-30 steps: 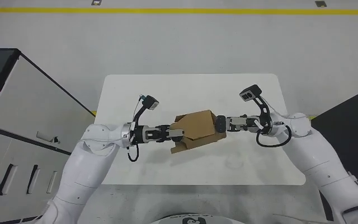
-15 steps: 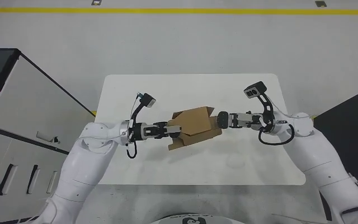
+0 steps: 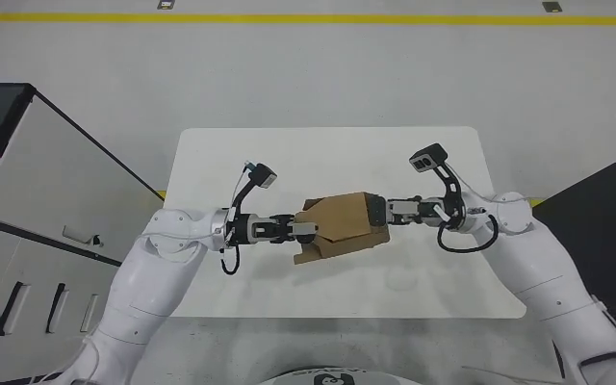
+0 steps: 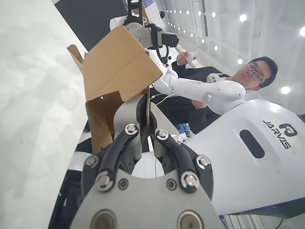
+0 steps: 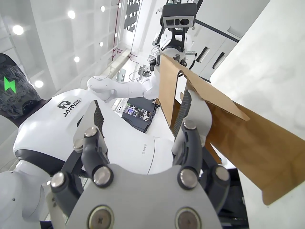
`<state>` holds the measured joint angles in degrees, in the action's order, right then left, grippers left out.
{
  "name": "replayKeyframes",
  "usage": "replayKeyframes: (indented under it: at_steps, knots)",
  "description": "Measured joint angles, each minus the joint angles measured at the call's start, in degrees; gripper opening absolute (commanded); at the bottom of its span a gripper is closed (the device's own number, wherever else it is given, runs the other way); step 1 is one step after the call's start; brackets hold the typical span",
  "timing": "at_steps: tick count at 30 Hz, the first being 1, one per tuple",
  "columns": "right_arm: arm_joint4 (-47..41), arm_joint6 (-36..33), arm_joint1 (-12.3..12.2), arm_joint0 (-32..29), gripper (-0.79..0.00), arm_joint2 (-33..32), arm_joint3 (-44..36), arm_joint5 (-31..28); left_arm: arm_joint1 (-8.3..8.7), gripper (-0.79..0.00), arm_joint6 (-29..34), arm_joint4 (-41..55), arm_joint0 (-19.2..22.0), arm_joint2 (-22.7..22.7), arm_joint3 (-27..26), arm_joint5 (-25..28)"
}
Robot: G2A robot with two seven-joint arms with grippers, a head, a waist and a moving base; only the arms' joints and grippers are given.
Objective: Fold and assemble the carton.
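The left gripper (image 3: 304, 229) gripped one end of the carton (image 3: 343, 219), which lay over the middle of the table (image 3: 289, 154), its long axis running from arm to arm. At the opposite end the right gripper (image 3: 379, 210) stood wide, with one finger tucked between the panels.

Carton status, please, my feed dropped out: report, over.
Left tool shut on a carton flap. Right tool open, one finger against its other end. Half folded between the arms, flaps loose.
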<state>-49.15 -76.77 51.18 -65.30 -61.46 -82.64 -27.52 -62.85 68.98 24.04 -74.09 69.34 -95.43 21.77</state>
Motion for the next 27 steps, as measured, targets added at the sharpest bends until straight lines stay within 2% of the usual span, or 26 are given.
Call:
replayKeyframes:
  at_steps: [8,18,22,24,27]
  knots:
    - [0.3,-1.4,0.9,0.7,-0.268,1.3,1.0,1.4,0.22,-0.785,0.4,0.4,0.1,-0.4,-0.3,-0.3]
    - [0.6,-2.3,2.0,1.0,-0.391,2.7,0.8,2.3,0.32,-0.785,1.2,1.7,0.8,-1.8,0.1,-1.8]
    - [0.5,-2.8,2.4,1.0,-0.468,3.1,0.9,2.7,0.36,-0.785,0.8,2.1,0.9,-2.0,0.2,-1.6]
    - [0.5,-2.8,2.6,0.9,-0.533,3.2,1.1,2.8,0.40,-0.785,0.5,2.1,0.8,-2.1,0.2,-1.6]
    - [0.6,-2.9,2.8,0.9,-0.566,3.2,1.3,2.9,0.47,-0.785,0.3,2.0,0.7,-2.1,0.1,-1.7]
